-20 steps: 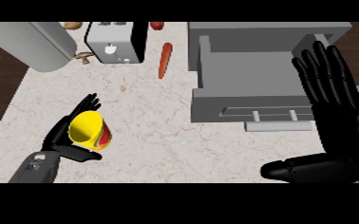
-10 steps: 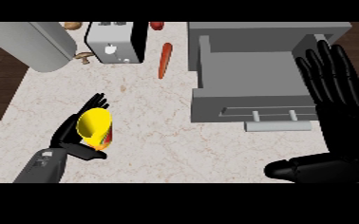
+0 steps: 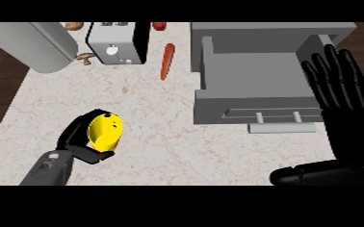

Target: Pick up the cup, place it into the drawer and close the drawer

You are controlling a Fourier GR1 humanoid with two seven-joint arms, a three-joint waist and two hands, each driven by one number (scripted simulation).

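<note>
Marble table [image 3: 142, 106] carries an open drawer [image 3: 249, 79] at right. Left hand [image 3: 85, 139] curls round the yellow cup [image 3: 105, 131], partly hiding it. Right hand [image 3: 338, 84] rests spread, forearm cut off.

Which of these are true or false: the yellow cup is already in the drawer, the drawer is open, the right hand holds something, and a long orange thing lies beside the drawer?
1. The yellow cup sits inside the grey drawer. False: it is in the black left hand, over the pale marble counter.
2. The drawer is open. True.
3. The black right hand holds something. False: its fingers are straight and hold nothing.
4. A long orange carrot lies left of the drawer. True.
</note>
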